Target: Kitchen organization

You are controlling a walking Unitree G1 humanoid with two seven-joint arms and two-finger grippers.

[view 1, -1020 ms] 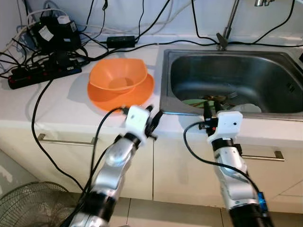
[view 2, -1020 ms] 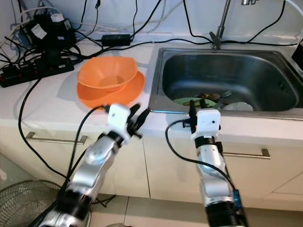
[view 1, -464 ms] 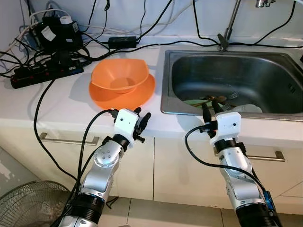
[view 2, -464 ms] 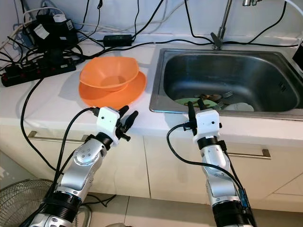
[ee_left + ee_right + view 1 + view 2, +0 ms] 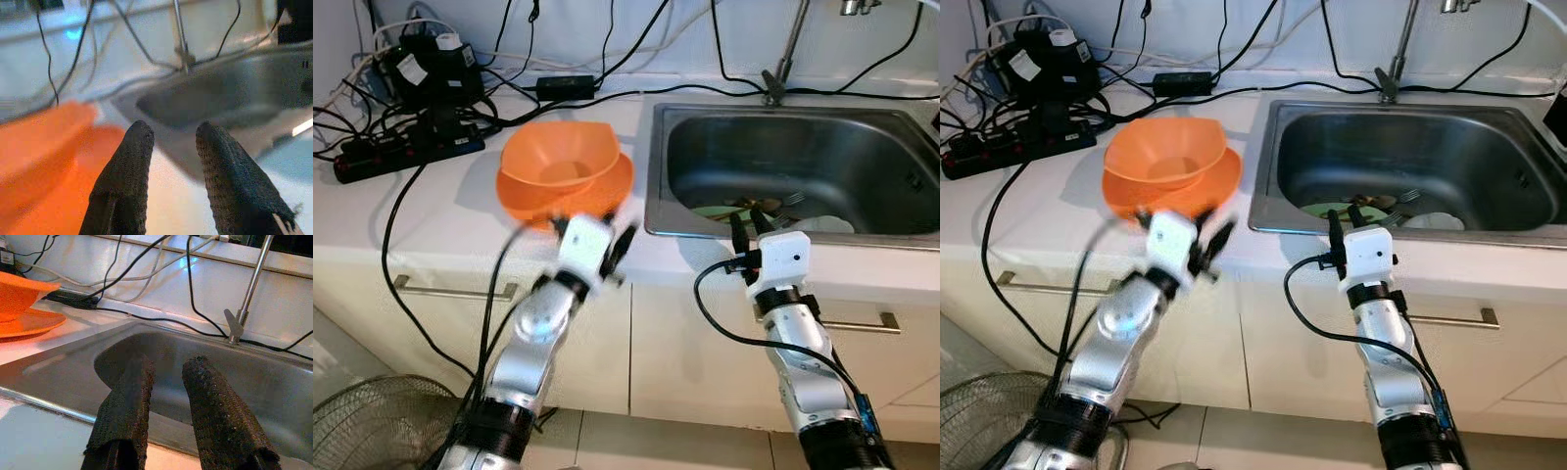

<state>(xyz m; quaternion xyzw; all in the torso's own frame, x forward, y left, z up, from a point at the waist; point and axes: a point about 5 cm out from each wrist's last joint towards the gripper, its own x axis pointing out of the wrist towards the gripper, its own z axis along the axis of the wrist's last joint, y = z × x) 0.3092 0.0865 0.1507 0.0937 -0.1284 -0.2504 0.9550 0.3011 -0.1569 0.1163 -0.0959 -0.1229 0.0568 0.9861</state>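
Note:
An orange bowl (image 5: 558,162) sits in an orange plate (image 5: 610,189) on the white counter, left of the steel sink (image 5: 822,147). In the sink lie a green plate (image 5: 713,211), a white dish (image 5: 827,223) and some cutlery (image 5: 791,199). My left gripper (image 5: 615,235) is blurred by motion at the plate's front edge, open and empty; its fingers (image 5: 132,161) point past the orange rim toward the sink. My right gripper (image 5: 746,223) hovers over the sink's front rim, open, with nothing between its fingers (image 5: 129,396).
A black power strip (image 5: 401,157), adapters (image 5: 426,64) and tangled cables crowd the counter's back left. The faucet (image 5: 783,59) rises behind the sink. Cabinet drawers with metal handles (image 5: 450,291) are below; a floor fan (image 5: 372,426) stands at lower left.
The left gripper pulled back from the counter edge, then swung up toward the orange plate again and is now blurred. The right arm has barely moved.

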